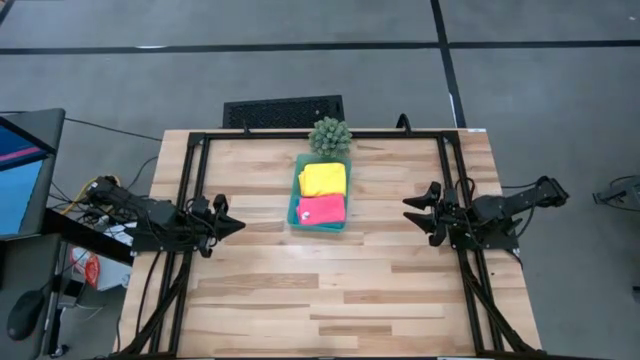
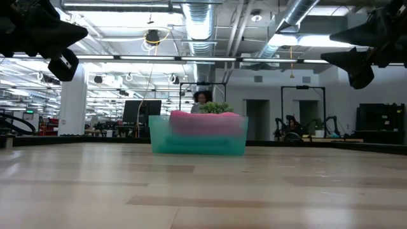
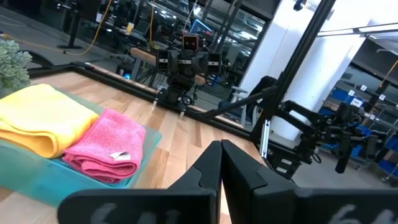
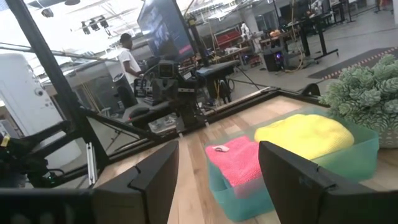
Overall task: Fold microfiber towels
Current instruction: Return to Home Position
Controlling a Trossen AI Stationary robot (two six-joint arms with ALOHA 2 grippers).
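I'm seeing two folded microfiber towels lying side by side in the teal tray (image 1: pixel 294 205). The yellow towel (image 1: pixel 323 179) is filling the end nearer the plant, and the pink towel (image 1: pixel 321 210) is filling the other end, their edges touching. The pink one is showing a small white tag (image 3: pixel 122 155) on its folded edge, and in the low view it is bulging above the tray's rim. I cannot tell what is lying under them. Both are sitting as soft, nappy, rounded bundles. The tray is translucent and smooth-walled, a rectangle with rounded corners.

The tray is resting on the far-centre part of the plank table (image 1: pixel 300 290), which is pale wood in mixed light strips. The spiky green plant (image 1: pixel 330 135) is standing just beside its far end. Bare wood is lying open on either side of the tray and across the whole near half. Black frame rails (image 1: pixel 260 133) are running along the far edge and down both sides.

The left gripper (image 1: pixel 236 225) is hanging over the table's left side, well apart from the tray, its fingers pressed together on nothing. The right gripper (image 1: pixel 412 208) is hanging over the right side, its fingers spread wide with nothing between them. Both are pointing inward towards the tray.
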